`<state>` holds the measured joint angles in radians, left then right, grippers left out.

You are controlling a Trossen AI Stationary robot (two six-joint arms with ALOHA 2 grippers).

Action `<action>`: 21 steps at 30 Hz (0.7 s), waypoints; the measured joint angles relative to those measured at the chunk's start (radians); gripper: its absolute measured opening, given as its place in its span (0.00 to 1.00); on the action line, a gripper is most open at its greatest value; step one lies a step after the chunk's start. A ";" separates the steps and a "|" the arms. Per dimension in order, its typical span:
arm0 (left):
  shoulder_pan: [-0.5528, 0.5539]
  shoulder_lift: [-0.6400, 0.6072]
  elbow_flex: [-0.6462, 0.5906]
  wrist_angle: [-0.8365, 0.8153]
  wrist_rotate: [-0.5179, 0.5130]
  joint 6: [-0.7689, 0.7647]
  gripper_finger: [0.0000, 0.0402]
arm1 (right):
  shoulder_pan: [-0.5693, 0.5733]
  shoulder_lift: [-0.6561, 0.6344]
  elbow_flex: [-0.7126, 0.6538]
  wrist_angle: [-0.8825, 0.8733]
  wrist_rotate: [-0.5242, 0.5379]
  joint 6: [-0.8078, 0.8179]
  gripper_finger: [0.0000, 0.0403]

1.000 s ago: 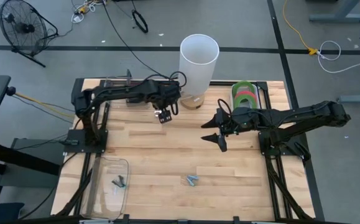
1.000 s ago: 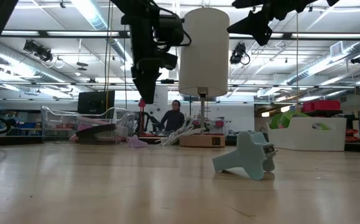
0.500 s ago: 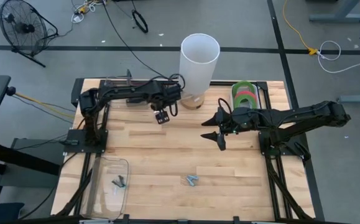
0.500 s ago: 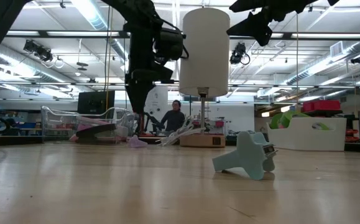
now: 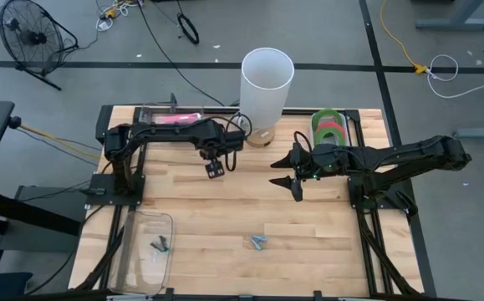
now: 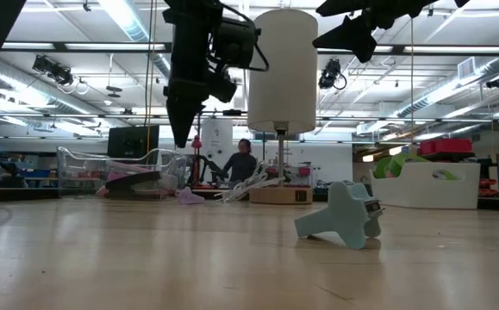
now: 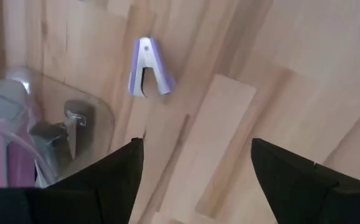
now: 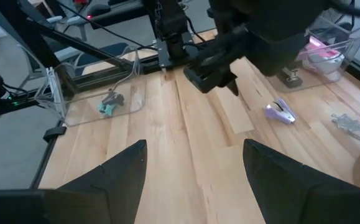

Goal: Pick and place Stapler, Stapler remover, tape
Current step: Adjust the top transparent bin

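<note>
A purple stapler remover [image 7: 147, 74] lies flat on the wood beside a clear box [image 5: 168, 118] at the far left, which holds a pink stapler [image 5: 176, 119]. My left gripper [image 5: 215, 170] hangs open above the table near that remover, pointing down, with nothing between its fingers. A teal stapler remover [image 5: 258, 242] lies near the front edge. Another teal piece [image 5: 160, 245] lies in a clear tray [image 5: 145, 230]. Green and red tape rings [image 5: 328, 127] are stacked at the far right. My right gripper [image 5: 289, 189] waits open above the table's middle right.
A tall white cylinder [image 5: 267, 79] stands on a base at the far middle, close beside my left arm. Bare wood [image 5: 225, 209] lies between the two grippers and the near edge. A person [image 6: 243, 162] sits in the room beyond the table.
My left gripper has gone toward the table's near edge and a little to the left, tipping more steeply down. Its arm has swung off the far clear box, so the pink stapler now shows. Its fingers stay open.
</note>
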<state>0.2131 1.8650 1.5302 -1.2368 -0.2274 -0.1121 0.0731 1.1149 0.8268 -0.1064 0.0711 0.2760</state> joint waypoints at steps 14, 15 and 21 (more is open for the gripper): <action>-0.036 -0.155 -0.248 0.287 -0.081 -0.096 0.75 | 0.000 0.000 0.000 0.020 0.000 0.000 0.65; -0.038 -0.165 -0.267 0.318 -0.086 -0.099 0.75 | 0.000 0.000 0.000 0.020 0.000 0.000 0.65; -0.037 -0.203 -0.395 0.518 -0.099 -0.086 0.75 | 0.000 0.000 0.000 0.025 0.000 0.000 0.65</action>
<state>0.1757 1.6619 1.1348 -0.7187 -0.3259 -0.1982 0.0731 1.1149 0.8268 -0.0814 0.0715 0.2756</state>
